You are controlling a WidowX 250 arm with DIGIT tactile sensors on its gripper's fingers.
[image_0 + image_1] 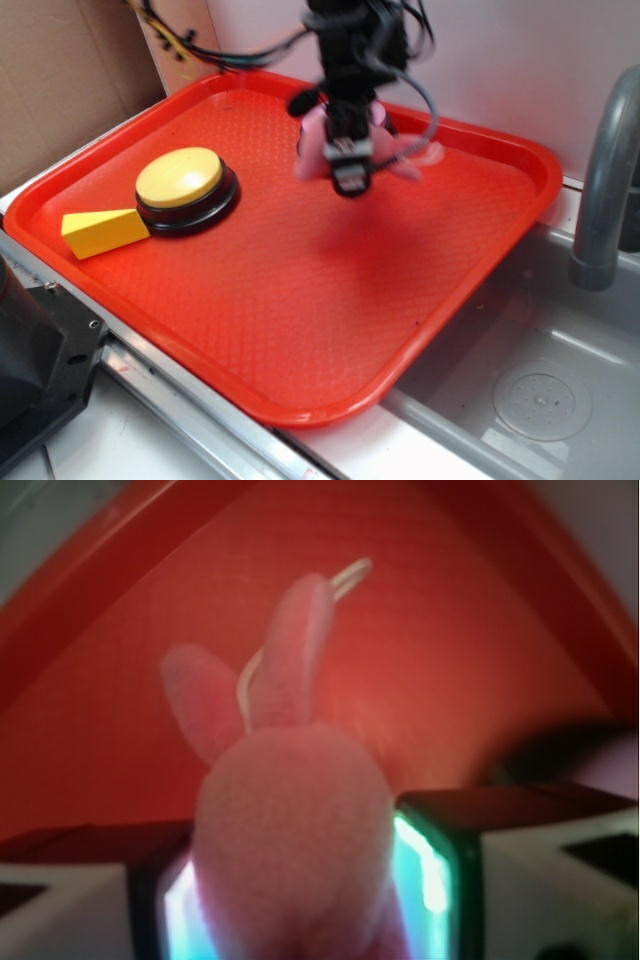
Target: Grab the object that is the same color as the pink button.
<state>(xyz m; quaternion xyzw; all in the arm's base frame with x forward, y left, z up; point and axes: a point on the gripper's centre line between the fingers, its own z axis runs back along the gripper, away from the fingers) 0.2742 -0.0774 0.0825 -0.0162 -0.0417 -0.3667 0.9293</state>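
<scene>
The object, a small pink plush toy (pixel 312 140), is clamped in my gripper (pixel 350 172) over the far middle of the red tray (pixel 300 330). Its floppy limbs stick out on both sides of the fingers. In the wrist view the toy (pixel 290 820) fills the gap of the gripper (pixel 295 880). Both pads (pixel 430 865) press its sides, and its ears and white loop string (pixel 350 575) point away. A blurred dark-rimmed lilac shape at the right edge looks like the pink button (pixel 612 768). In the exterior view the arm hides it.
A yellow domed button (pixel 180 178) on a black base sits at the tray's left, with a yellow wedge block (pixel 100 232) touching it. A sink basin (pixel 540 390) and a grey faucet (pixel 605 170) lie to the right. Cardboard stands at the back left.
</scene>
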